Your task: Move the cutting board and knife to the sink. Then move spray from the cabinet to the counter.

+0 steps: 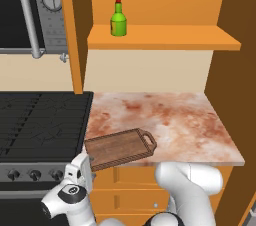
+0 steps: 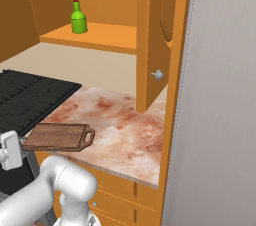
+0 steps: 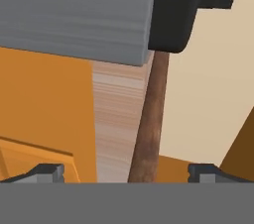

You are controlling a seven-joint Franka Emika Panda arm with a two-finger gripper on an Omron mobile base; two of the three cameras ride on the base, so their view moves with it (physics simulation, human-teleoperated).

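- Bench [image 1: 185, 120]: cutting board [image 1: 119, 149] is lying at its front edge, overhanging, loop handle pointing right, away from the stove [image 1: 40, 120].
- Gripper [image 3: 126, 173]: hanging spread and empty, low at the board's plain short end, board edge-on between its tips.

Brown grained wood, matt, on the cutting board [image 1: 120, 148]. Marbled pinkish stone, smooth, across the surface [image 1: 175, 120]. Glossy green bottle for the spray [image 1: 118, 20]. Orange painted wood on the cabinet [image 1: 165, 37]. Matt black stove top [image 1: 40, 120].
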